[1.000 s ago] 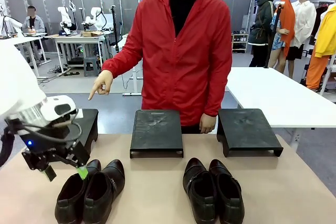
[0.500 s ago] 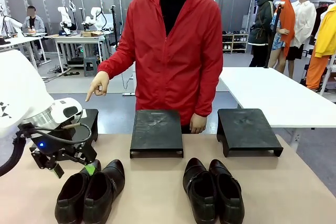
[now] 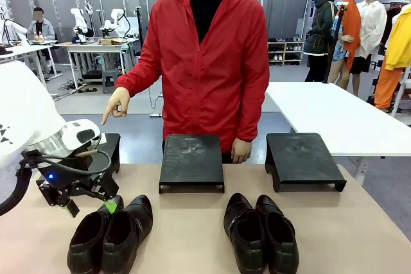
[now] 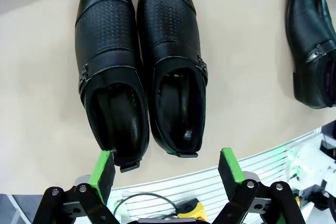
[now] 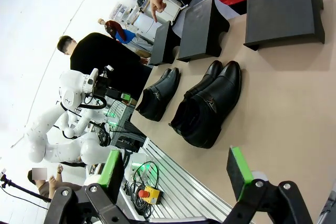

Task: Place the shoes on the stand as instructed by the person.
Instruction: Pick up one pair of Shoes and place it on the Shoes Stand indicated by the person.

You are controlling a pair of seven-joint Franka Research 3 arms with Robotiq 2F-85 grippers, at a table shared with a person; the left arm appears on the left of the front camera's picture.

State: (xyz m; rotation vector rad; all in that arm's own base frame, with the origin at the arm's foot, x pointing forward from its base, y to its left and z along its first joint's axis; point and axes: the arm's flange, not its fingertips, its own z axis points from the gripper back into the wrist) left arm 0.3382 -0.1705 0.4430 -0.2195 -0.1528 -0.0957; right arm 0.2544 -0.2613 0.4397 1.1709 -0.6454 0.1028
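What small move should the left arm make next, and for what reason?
Probably lower the left pincer straight down around the heels of the left pair of shoes. Its jaws are open and hang just above those heels without touching them, and the person's hand points down toward the left stand, so this pair looks like the one to take.

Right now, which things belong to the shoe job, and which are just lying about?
Job: left shoes, right shoes, left stand, middle stand, right stand, pointing hand, left gripper.

Lying about: white table, far desk, far shelf.
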